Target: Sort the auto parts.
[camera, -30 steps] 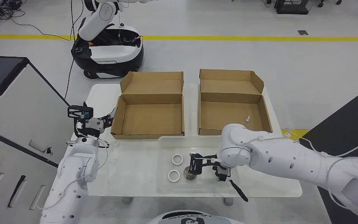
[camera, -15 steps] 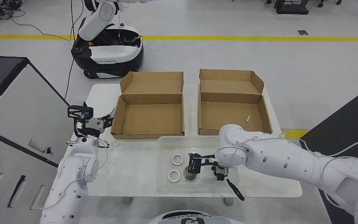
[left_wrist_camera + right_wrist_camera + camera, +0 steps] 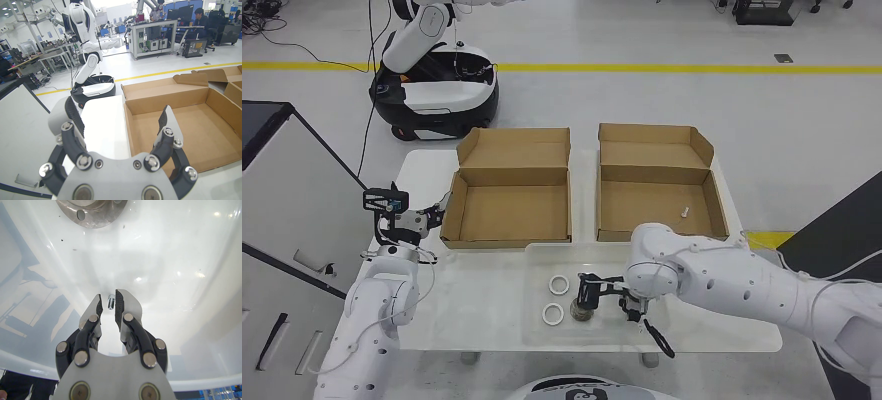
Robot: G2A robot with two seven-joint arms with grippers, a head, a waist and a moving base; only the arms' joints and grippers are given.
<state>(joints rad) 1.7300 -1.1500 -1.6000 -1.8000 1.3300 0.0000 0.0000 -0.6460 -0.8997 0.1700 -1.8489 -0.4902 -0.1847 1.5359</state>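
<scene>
Left box (image 3: 507, 210), right box (image 3: 642, 205) behind tray (image 3: 542, 248); in tray: rings (image 3: 559, 284) left of flange (image 3: 582, 314), bolt (image 3: 110, 301).

It was a robotics lab: a second white robot (image 3: 87, 56) stood by a yellow floor line (image 3: 662, 67), with metal-framed workbenches (image 3: 157, 36), monitors (image 3: 182, 13) and office chairs (image 3: 212, 36) behind.
</scene>
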